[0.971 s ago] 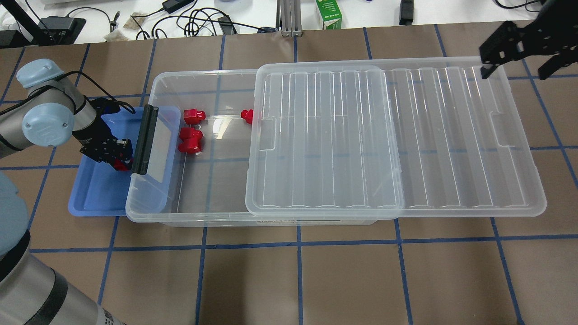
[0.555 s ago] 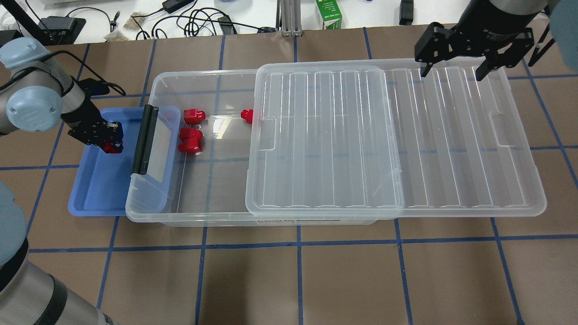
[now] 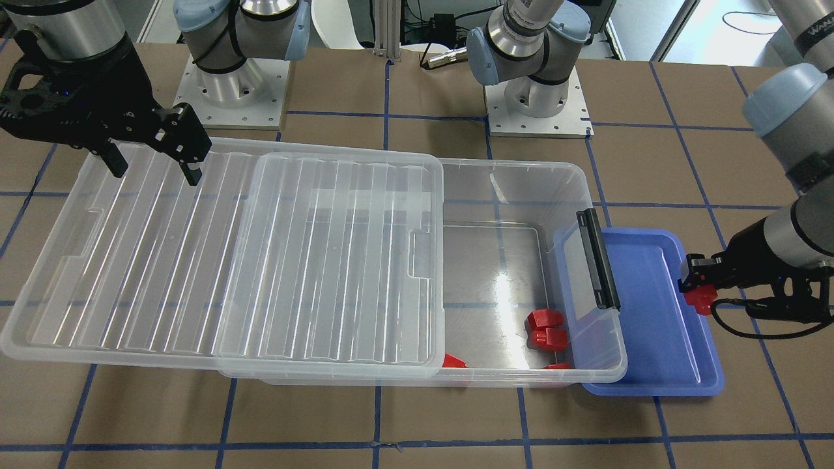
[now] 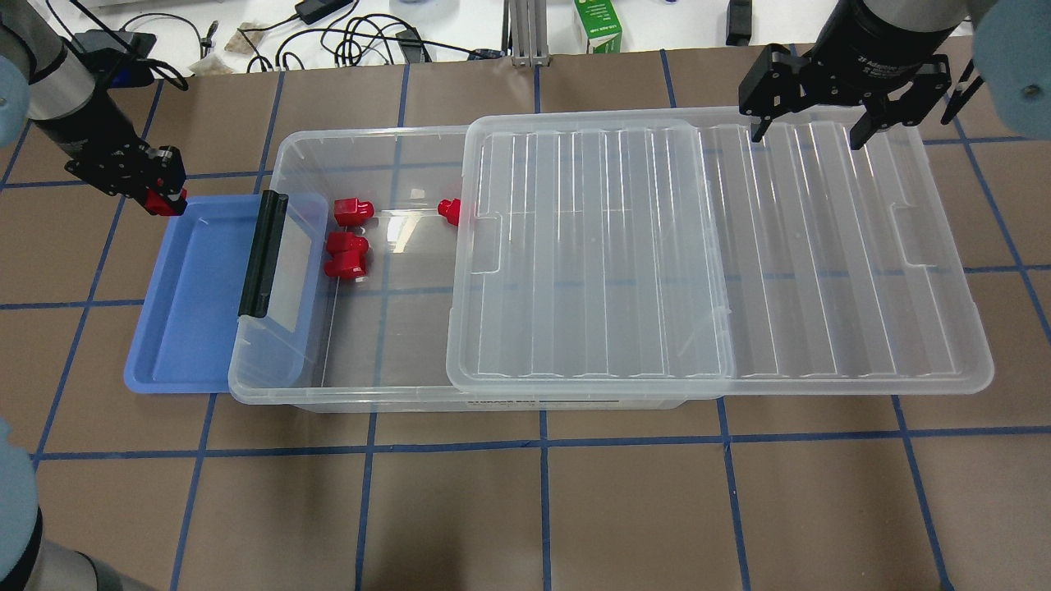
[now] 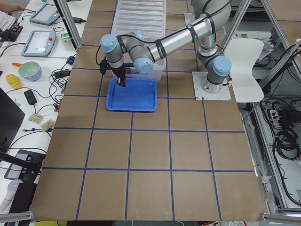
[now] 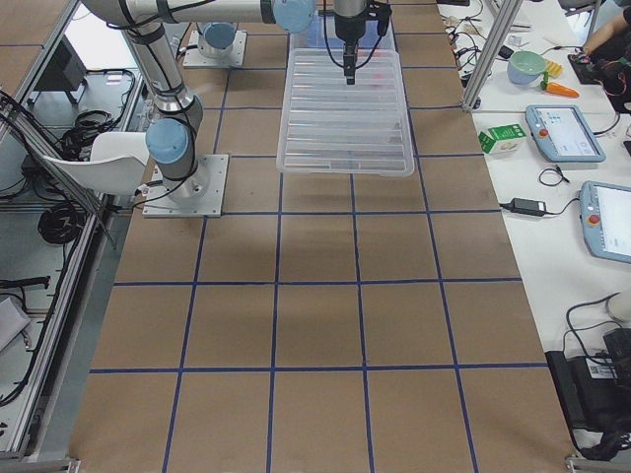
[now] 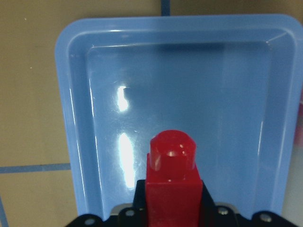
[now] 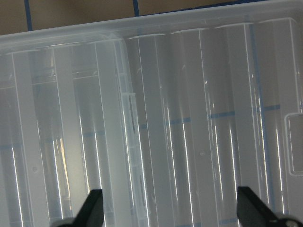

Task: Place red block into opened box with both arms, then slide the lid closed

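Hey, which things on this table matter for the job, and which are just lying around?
Job: small red plastic block, held in left pincer; clear plastic box; blue plastic tray; ribbed translucent lid; open right pincer.
Lying about: green carton; black cables.

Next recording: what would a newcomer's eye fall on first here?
The big ribbed lid lies half off the clear box, mid-table. Loose red blocks sit at the box's open end, and the left hand grips a red block at the far corner of the blue tray. The right hand hangs open above the lid's far edge.
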Controlling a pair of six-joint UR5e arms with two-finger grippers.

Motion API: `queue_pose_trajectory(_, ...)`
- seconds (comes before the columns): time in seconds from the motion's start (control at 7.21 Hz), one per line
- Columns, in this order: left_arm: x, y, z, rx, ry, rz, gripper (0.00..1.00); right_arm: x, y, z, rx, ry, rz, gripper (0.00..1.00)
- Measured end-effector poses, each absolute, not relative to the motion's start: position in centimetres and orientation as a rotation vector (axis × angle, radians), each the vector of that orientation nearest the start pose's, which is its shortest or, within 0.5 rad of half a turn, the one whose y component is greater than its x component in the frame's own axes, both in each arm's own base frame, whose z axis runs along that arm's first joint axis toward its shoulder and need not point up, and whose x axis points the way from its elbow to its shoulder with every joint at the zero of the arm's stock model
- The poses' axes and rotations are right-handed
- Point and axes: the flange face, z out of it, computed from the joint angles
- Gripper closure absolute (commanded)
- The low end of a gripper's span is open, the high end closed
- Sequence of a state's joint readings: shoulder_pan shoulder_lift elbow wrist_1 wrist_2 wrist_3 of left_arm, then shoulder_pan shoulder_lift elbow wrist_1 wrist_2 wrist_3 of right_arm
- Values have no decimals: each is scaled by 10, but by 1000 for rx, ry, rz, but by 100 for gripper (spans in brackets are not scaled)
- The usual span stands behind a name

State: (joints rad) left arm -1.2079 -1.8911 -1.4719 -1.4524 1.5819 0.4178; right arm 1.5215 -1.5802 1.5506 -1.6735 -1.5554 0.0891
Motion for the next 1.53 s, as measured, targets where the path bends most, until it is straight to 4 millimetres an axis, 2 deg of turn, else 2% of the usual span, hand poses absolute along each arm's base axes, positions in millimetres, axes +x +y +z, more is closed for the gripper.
queue_pose_trajectory(0.28,26,-602,404,38,3151,128,100,110,-506,513,212,3111,-205,0)
queue_pose_trajectory(0.55,-48,-588,408,-31,3145,146,100,110,-506,513,211,3112,-203,0)
queue_pose_trajectory(0.69,-79,-581,394,-43,3144,192,100,110,-506,513,212,3113,-201,0)
queue_pose_trajectory(0.83,-100,-575,374,-34,3141,244,100,110,-506,513,212,3116,-200,0)
queue_pose_trajectory(0.97,-110,-571,352,-27,3138,282,100,109,-506,513,212,3118,-199,0)
queue_pose_trajectory(1.25,-120,-563,305,-11,3138,292,100,109,-505,512,213,3119,-197,0)
queue_pose_trajectory(1.53,-130,-555,274,7,3158,292,100,109,-505,512,213,3120,-196,0)
